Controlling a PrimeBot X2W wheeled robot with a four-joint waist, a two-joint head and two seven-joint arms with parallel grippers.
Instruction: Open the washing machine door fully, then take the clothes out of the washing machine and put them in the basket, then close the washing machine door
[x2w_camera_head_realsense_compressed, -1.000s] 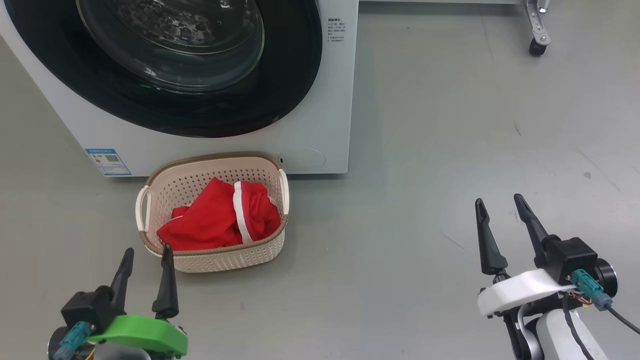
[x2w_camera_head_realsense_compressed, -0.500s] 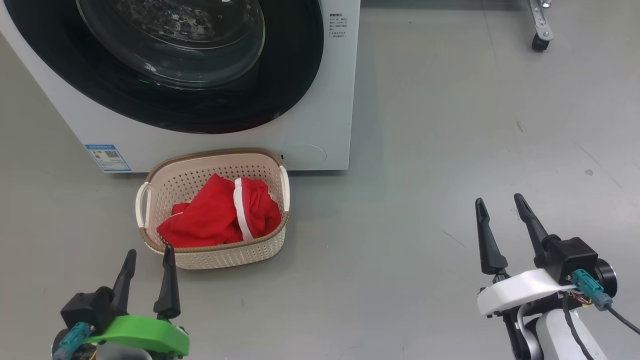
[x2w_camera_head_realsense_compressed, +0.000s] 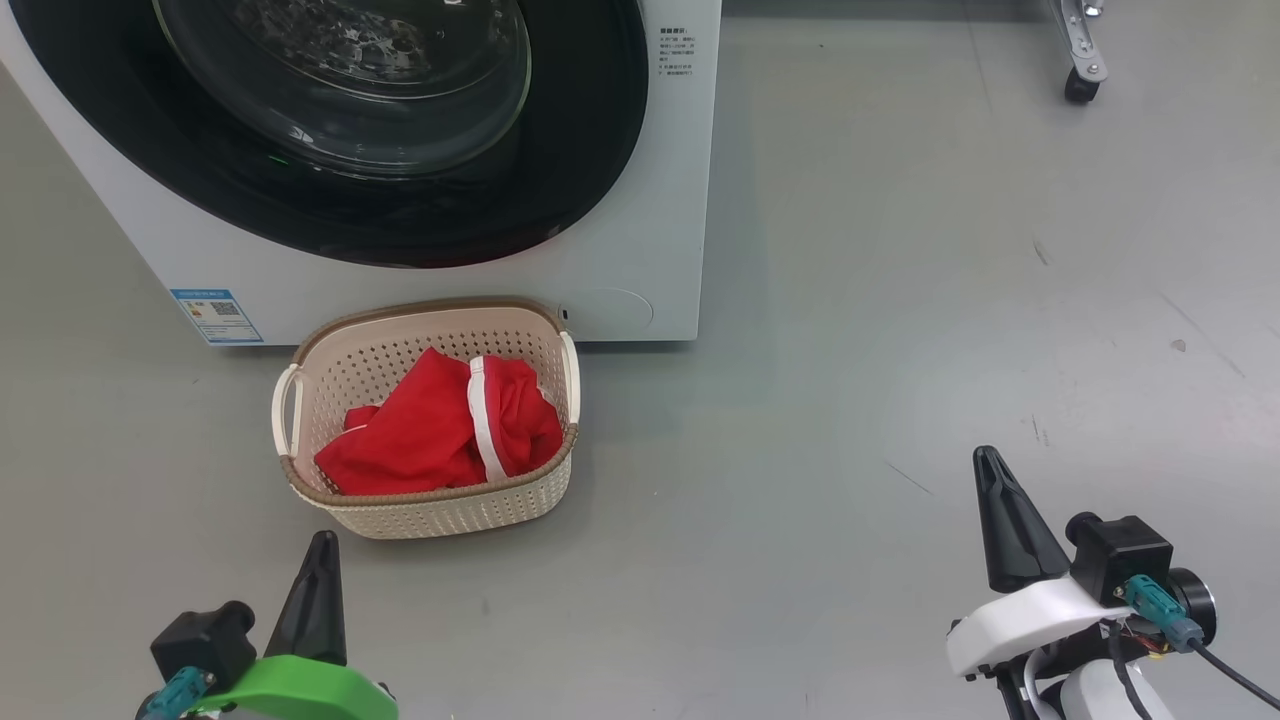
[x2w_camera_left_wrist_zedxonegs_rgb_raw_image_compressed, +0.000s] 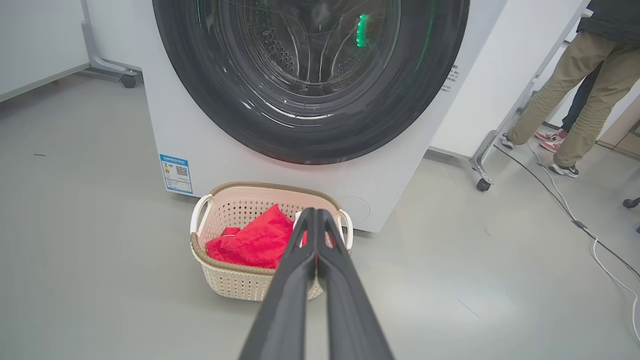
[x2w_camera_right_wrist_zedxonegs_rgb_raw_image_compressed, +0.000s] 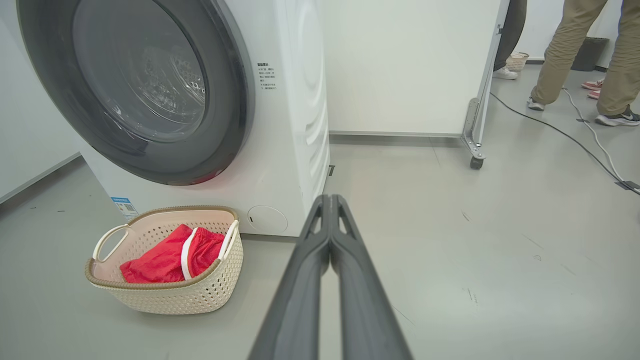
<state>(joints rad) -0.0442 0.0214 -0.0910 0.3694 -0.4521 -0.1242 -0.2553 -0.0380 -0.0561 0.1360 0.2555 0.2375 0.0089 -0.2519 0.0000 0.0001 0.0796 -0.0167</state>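
The white washing machine (x2w_camera_head_realsense_compressed: 640, 250) stands at the top of the head view, and its black-rimmed glass washing machine door (x2w_camera_head_realsense_compressed: 340, 130) sits flush against the front. On the floor in front of it, the cream basket (x2w_camera_head_realsense_compressed: 440, 510) holds the red clothes (x2w_camera_head_realsense_compressed: 430, 430) with white trim. My left gripper (x2w_camera_head_realsense_compressed: 322, 545) is shut and empty, low at the left, just short of the basket. Over bare floor at the lower right, my right gripper (x2w_camera_head_realsense_compressed: 990, 465) is shut on nothing. The basket (x2w_camera_left_wrist_zedxonegs_rgb_raw_image_compressed: 235, 280) and door (x2w_camera_left_wrist_zedxonegs_rgb_raw_image_compressed: 310, 75) lie ahead of the left fingers (x2w_camera_left_wrist_zedxonegs_rgb_raw_image_compressed: 300, 260).
A person's legs (x2w_camera_left_wrist_zedxonegs_rgb_raw_image_compressed: 570, 95) stand to the right beyond a wheeled white panel (x2w_camera_right_wrist_zedxonegs_rgb_raw_image_compressed: 472, 135). A cable (x2w_camera_left_wrist_zedxonegs_rgb_raw_image_compressed: 595, 240) trails over the grey floor there. A caster (x2w_camera_head_realsense_compressed: 1078, 85) shows at the top right of the head view.
Both grippers have gone from open to shut and have drawn back towards the bottom of the head view. The basket, clothes and door stay put.
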